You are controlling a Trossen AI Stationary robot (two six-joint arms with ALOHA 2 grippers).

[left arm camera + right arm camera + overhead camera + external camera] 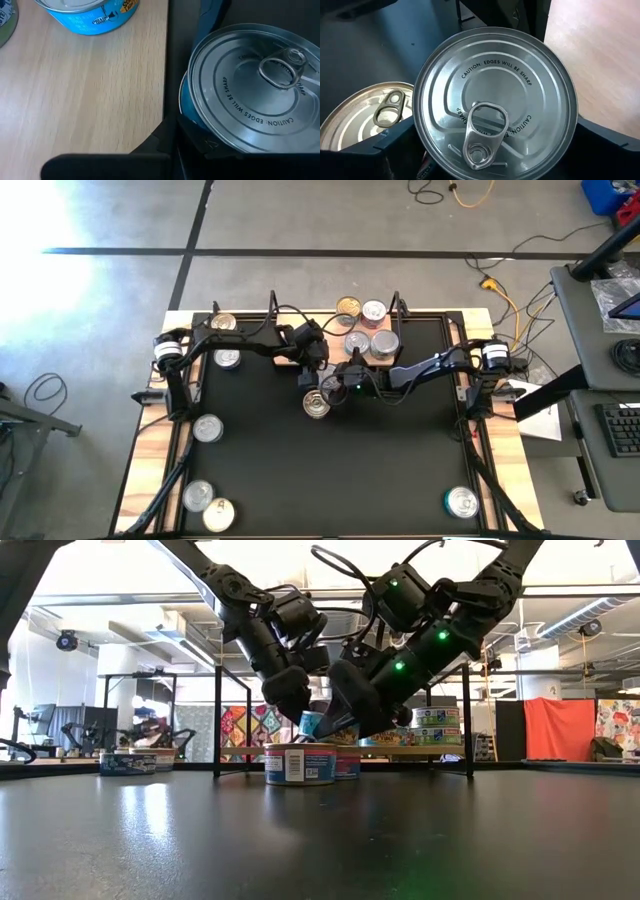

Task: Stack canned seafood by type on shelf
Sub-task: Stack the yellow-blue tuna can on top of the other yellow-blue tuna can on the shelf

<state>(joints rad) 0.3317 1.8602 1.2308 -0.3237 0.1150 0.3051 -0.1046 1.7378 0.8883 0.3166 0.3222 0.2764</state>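
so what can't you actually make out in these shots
- High view: both arms cover the shelf front, so the tin in the right gripper is hidden.
- Low view: the tin's label sits behind both grippers.
- Left wrist view: the left gripper is cut off by the edge.
- High view: lid print too small.

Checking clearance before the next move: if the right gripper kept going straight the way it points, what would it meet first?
The right gripper already straddles a silver-lidded tin; beyond it, probably the left gripper, though depth is unclear.

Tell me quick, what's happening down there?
Right gripper around a silver tin, by the shelf. Left gripper shut, close alongside. Another tin sits right beside.
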